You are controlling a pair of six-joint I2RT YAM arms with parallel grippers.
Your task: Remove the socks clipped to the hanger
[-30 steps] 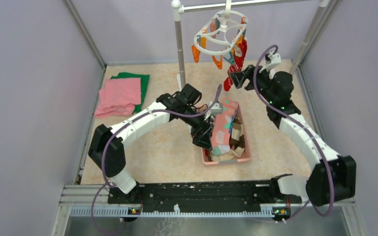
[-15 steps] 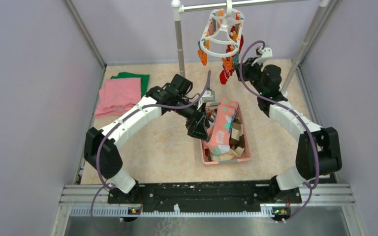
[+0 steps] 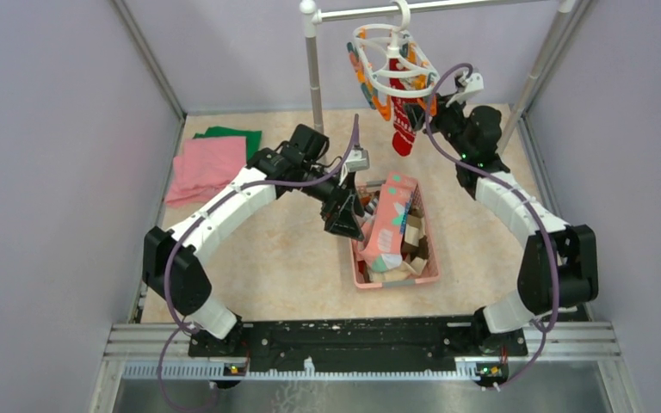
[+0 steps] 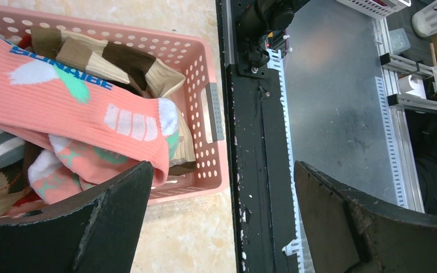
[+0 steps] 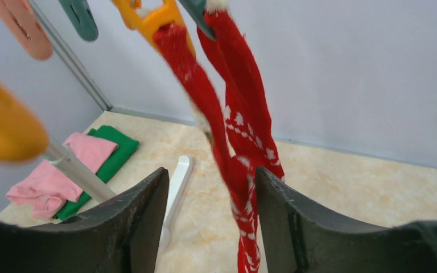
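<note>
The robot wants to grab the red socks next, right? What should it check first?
1. Right end effector open: ok.
2. Red socks lined up with the gap between its fingers: ok.
3. Socks far enough in to pinch: cannot tell.
4. Pegs holding the socks: ok. An orange peg grips one, so a pull is needed.
5. Hanger hooked on the rail: ok, but it tilts.
6. Left end effector open and empty, beside the basket: ok.
</note>
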